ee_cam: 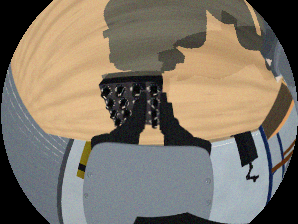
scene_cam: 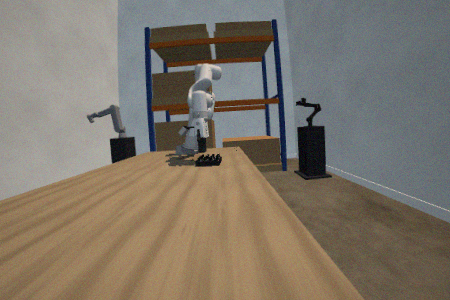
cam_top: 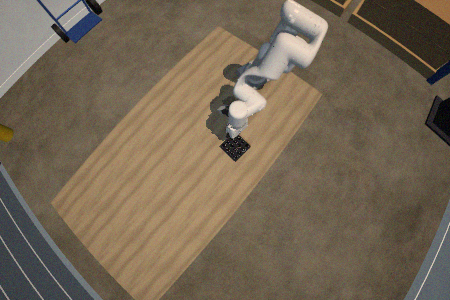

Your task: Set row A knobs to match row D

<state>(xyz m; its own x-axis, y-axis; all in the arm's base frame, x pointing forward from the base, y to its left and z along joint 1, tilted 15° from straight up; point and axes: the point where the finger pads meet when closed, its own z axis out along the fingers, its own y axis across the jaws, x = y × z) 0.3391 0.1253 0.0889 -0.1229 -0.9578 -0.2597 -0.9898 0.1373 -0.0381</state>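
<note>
The claw [ee_cam: 152, 119] hangs just above the knob box [cam_top: 235, 148] on the table [cam_top: 150, 202], fingers parted a little and pinching nothing. Dropping off-centre, it might nudge a neighbouring knob and spoil another row.

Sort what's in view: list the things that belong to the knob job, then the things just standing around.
Job:
knob box
gripper, above the box, fingers slightly apart, holding nothing
table under the box

Standing around:
hand truck
shelf rack with cardboard boxes
grey arm on a pedestal
black arm on a pedestal
</note>
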